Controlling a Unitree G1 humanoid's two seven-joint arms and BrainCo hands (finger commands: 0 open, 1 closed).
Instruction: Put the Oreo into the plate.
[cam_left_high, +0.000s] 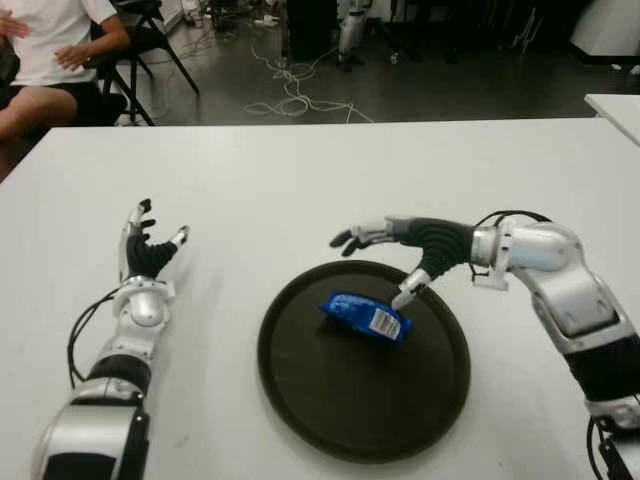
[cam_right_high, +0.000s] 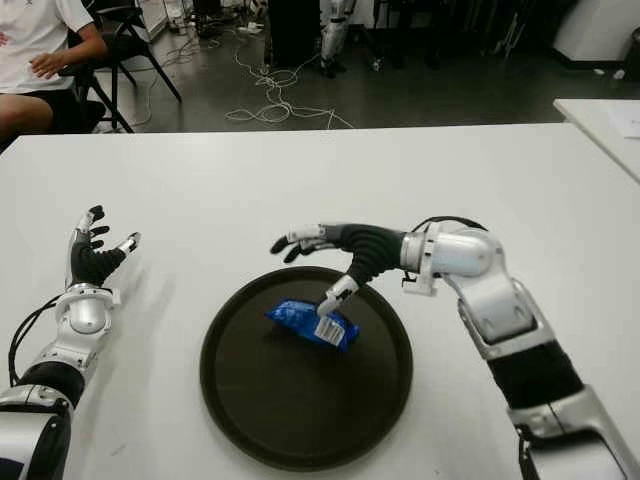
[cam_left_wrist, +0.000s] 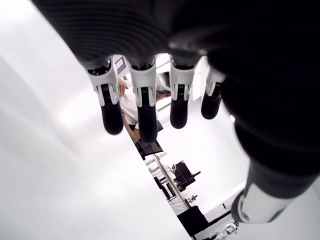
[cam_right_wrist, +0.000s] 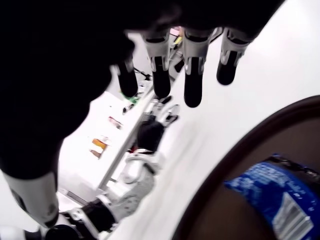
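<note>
A blue Oreo packet (cam_left_high: 366, 316) with a white barcode label lies inside the round dark plate (cam_left_high: 330, 410), toward its far side. My right hand (cam_left_high: 385, 262) hovers just above the plate's far rim, fingers spread and holding nothing; its thumb tip (cam_left_high: 405, 294) points down right beside the packet. In the right wrist view the packet (cam_right_wrist: 276, 194) shows on the plate below the extended fingers (cam_right_wrist: 192, 75). My left hand (cam_left_high: 148, 250) is far to the left of the plate, fingers open and pointing away from me.
The white table (cam_left_high: 300, 180) stretches wide around the plate. A seated person (cam_left_high: 50, 60) and a black chair (cam_left_high: 140, 30) are beyond the table's far left corner. Cables lie on the floor behind. Another white table edge (cam_left_high: 615, 105) shows at far right.
</note>
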